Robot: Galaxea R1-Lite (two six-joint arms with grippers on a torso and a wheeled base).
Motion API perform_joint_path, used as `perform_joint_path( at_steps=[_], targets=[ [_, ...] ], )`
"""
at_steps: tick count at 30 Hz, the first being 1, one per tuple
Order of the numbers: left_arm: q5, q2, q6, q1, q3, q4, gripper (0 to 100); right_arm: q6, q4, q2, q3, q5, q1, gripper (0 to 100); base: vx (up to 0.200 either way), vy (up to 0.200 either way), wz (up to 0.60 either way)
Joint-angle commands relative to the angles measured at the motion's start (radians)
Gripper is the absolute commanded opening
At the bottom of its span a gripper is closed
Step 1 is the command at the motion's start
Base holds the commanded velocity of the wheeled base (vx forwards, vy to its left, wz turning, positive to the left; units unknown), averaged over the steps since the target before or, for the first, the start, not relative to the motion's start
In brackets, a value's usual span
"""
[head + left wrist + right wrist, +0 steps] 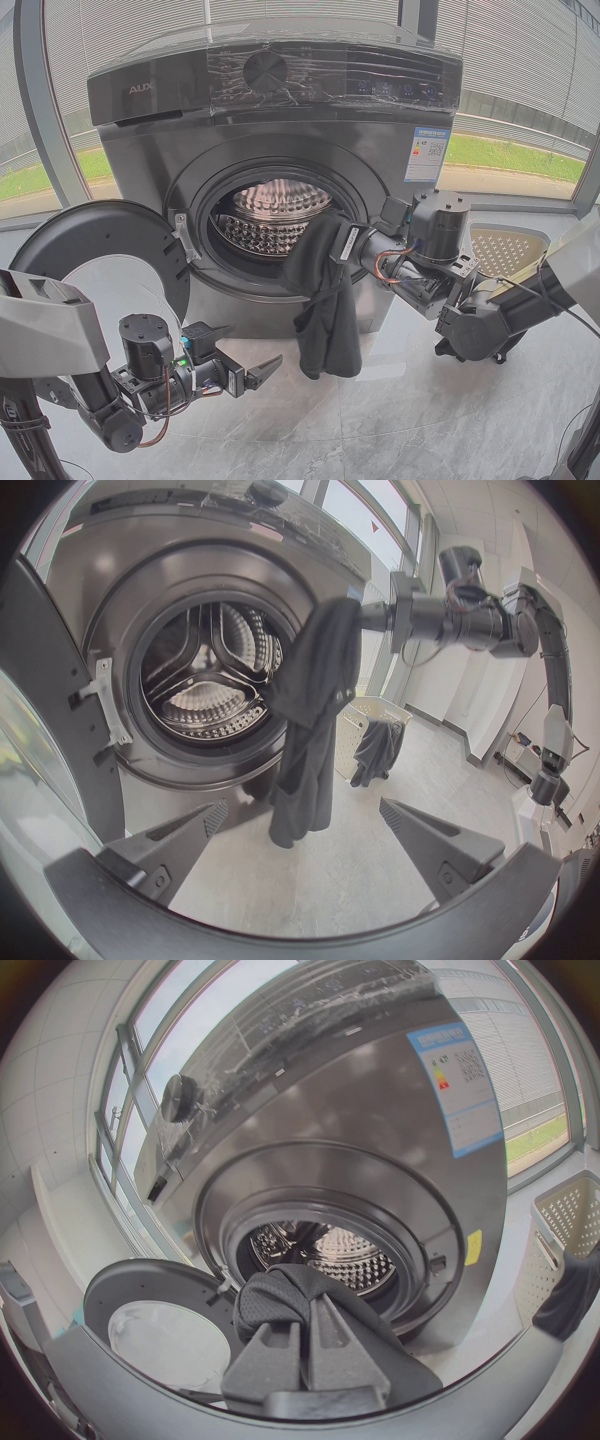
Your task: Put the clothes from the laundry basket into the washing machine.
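One dark garment [325,300], washing machine [156,150], blue label [427,154]

A pale grey stone floor with faint wavy marks [406,412] lay under the left gripper [270,369] and spread out in front of it. Far past the right gripper [300,1322], tall glass windows with thick grey frames [37,94] curved round the room. Outside them, up and beyond the right gripper, was a strip of green grass [512,156] next to a grey road [500,182]. Behind that stood a big grey wall with thin lines [519,56]. More grass showed far beyond the left gripper too. A white tiled ceiling was up and to the left of the right gripper, with a white wall [69,1210] near it.
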Motion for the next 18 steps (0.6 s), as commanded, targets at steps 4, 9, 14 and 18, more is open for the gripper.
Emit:
perform_joint_path(
  at_steps=[4, 9, 14, 18],
  targets=[
    [-0.001, 0.103, 0.001, 0.002, -0.036, -0.002, 100, 0.0, 0.003, 0.003, -0.072, 0.001, 0.025, 0, 0.0, 0.0, 0.0],
    [-0.001, 0.173, 0.008, 0.002, -0.09, -0.002, 100, 0.0, -0.002, 0.003, -0.075, 0.0, 0.044, 0, 0.0, 0.0, 0.0],
    [-0.002, 0.219, 0.01, 0.011, -0.151, -0.002, 100, -0.001, -0.011, 0.002, -0.07, 0.0, 0.047, 0, 0.0, 0.0, 0.0],
    [-0.002, 0.247, 0.019, 0.037, -0.189, -0.002, 100, -0.003, -0.012, -0.001, -0.066, 0.001, 0.059, 0, 0.0, 0.0, 0.0]
  ],
)
